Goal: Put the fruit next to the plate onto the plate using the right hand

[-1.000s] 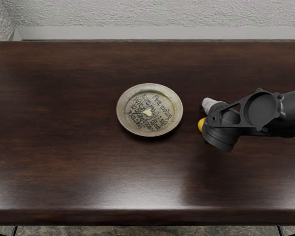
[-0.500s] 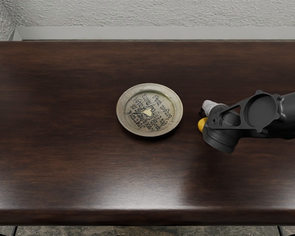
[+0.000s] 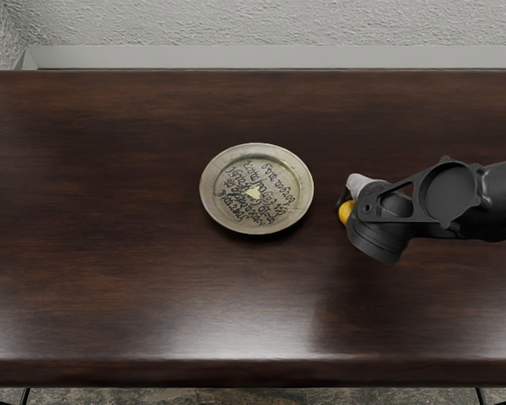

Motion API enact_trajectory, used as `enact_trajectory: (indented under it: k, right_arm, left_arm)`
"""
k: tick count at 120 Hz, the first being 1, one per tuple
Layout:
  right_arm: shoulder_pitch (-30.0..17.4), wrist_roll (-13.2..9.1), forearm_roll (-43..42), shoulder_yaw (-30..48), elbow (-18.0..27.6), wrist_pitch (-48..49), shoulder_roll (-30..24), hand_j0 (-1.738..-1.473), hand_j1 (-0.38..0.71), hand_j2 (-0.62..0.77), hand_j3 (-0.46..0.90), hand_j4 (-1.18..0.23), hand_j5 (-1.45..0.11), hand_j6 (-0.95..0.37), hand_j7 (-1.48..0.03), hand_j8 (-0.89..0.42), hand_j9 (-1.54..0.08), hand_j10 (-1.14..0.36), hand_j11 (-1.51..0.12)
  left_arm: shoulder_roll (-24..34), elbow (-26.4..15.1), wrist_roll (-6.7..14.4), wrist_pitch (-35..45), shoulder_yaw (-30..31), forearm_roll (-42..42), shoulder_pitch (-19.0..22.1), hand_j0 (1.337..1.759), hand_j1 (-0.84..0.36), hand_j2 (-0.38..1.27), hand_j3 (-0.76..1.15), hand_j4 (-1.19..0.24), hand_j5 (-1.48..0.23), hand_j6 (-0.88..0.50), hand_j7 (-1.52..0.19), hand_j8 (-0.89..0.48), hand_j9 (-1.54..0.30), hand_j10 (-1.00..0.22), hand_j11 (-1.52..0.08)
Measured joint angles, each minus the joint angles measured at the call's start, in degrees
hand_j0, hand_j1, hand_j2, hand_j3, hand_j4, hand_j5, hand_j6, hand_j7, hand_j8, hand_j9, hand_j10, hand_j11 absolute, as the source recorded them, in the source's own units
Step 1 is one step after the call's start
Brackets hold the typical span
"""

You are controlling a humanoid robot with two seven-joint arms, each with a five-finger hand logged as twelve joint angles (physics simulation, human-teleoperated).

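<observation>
Spanning nearly the whole view, the dark wooden desk [image 3: 110,278] carries just two things. Next in size is the right arm [image 3: 489,198], which comes in from the right edge and reaches toward the middle, its black wrist housing tilted down over the wood. The left arm is out of view, so the right is the only limb near the work, as the task asks.

The plate [image 3: 207,187] sits near the centre of the desk, a round, shallow dish with dark script across its face and nothing on it.

The right hand [image 3: 373,221] hangs just to the right of the plate, apart from its rim. Seen from above, the wrist covers the fingers. A pale tip pokes out at the upper left, but I cannot tell whether the fingers are spread, pressed together or pinching anything.

Smallest is the fruit [image 3: 346,213], a yellow sliver showing at the hand's plate-side edge, in the gap between hand and plate and not on the plate. Whether it touches the fingers is hidden, and too little shows to tell its long axis.

The coming move, as I judge it, turns on this: the fruit lies under the hand's leading side, with the plate straight beyond it toward the picture's left. A secure grip, then a short lift and carry leftward, would finish the job.
</observation>
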Motion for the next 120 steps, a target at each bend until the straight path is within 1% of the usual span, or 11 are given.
enact_trajectory:
  k: [3,11,17,21,26,29,44,60,88,101,120]
  right_arm:
    - [-0.29,-0.15,0.03,0.42,-0.04,-0.08,-0.16,-1.641,0.4,-0.02,0.0,-0.52,-0.86,0.02,-0.8,0.05,-0.82,-0.72,-0.88]
    - [-0.81,-0.43,-0.09,1.19,-0.16,-0.14,-0.42,-1.631,0.41,-0.05,0.0,-0.47,-0.94,0.09,-0.88,0.12,-0.9,-0.76,-0.95]
    - [-1.03,-0.31,0.06,1.55,-0.29,-0.25,-0.63,-1.627,0.42,0.04,0.0,-0.46,-0.97,0.09,-0.9,0.12,-0.92,-0.76,-0.98]
    - [-1.13,-0.13,0.16,1.97,-0.44,-0.13,-1.14,-1.631,0.43,0.09,0.0,-0.45,-0.99,0.02,-0.83,0.07,-0.87,-0.76,-1.01]
    - [-1.25,0.04,0.28,3.13,-0.72,0.06,-2.21,-1.636,0.45,0.13,0.0,-0.44,-1.02,-0.14,-0.88,-0.1,-0.9,-0.75,-1.03]
    - [-1.3,0.11,0.32,3.89,-1.06,0.15,-2.86,-1.637,0.45,0.15,0.0,-0.45,-1.03,-0.18,-0.91,-0.18,-0.93,-0.76,-1.04]
    - [-1.3,0.31,0.28,8.99,-2.23,0.42,-6.06,-1.639,0.4,0.23,0.0,-0.56,-1.06,-0.28,-1.01,-0.27,-1.03,-0.84,-1.09]
    - [-0.18,0.34,0.22,13.86,-2.59,0.56,-6.93,-1.64,0.37,0.25,0.0,-0.6,-1.1,-0.32,-1.07,-0.29,-1.1,-0.9,-1.12]
    - [2.28,0.32,0.09,20.35,-3.85,0.5,-1.91,-1.639,0.36,0.25,0.0,-0.62,-1.1,-0.31,-1.11,-0.31,-1.12,-0.92,-1.13]
    - [2.23,0.31,-0.07,21.36,-5.87,0.57,1.77,-1.64,0.36,0.26,0.0,-0.61,-1.1,-0.3,-1.12,-0.31,-1.13,-0.92,-1.14]
    - [1.07,0.35,-0.39,21.73,-6.79,0.51,3.45,-1.641,0.36,0.29,0.0,-0.62,-1.1,-0.31,-1.13,-0.3,-1.14,-0.92,-1.15]
  left_arm:
    - [0.0,0.0,0.0,0.0,-0.01,0.0,0.05,1.658,0.34,0.0,0.0,0.0,-0.01,0.0,-0.01,0.0,-0.01,0.0,-0.01]
    - [0.0,0.0,0.0,0.0,-0.01,0.0,0.05,1.658,0.34,0.0,0.0,0.0,-0.01,0.0,0.0,0.0,0.0,0.0,0.0]
    - [0.0,0.0,0.0,0.0,-0.01,0.0,0.01,1.658,0.34,0.0,0.0,0.0,-0.01,0.0,-0.01,0.0,0.0,0.0,0.0]
    - [0.0,0.0,0.0,0.0,-0.01,0.0,0.05,1.658,0.34,0.0,0.0,0.0,-0.01,0.0,-0.01,0.0,0.0,0.0,0.0]
    - [0.0,0.0,0.0,0.0,0.0,0.0,0.06,1.658,0.34,0.0,0.0,0.0,-0.01,0.0,0.0,0.0,0.0,0.0,0.0]
    - [0.0,0.0,0.0,0.0,0.0,0.0,0.06,1.658,0.34,0.0,0.0,0.0,-0.01,0.0,0.0,0.0,0.0,0.0,0.0]
    - [0.0,0.0,0.0,0.0,0.0,0.01,0.06,1.658,0.34,0.0,0.0,0.0,-0.01,0.0,-0.01,0.0,-0.01,0.0,-0.01]
    - [0.0,0.0,0.0,0.0,0.0,0.0,0.03,1.658,0.34,0.0,0.0,0.0,-0.01,0.0,-0.01,0.0,-0.01,0.0,-0.01]
    - [0.0,0.0,0.0,0.0,0.01,-0.01,0.06,1.658,0.34,0.0,0.0,0.0,-0.01,0.0,-0.01,0.0,-0.01,0.0,-0.01]
    - [0.0,0.0,0.0,0.0,0.01,0.02,-0.09,1.658,0.34,0.0,0.0,0.0,-0.01,0.0,-0.01,0.0,-0.01,0.0,-0.01]
    - [0.0,0.0,0.0,-0.04,-0.02,0.04,-0.23,1.658,0.34,0.0,0.0,0.0,-0.01,0.0,-0.01,0.0,-0.01,0.0,-0.01]
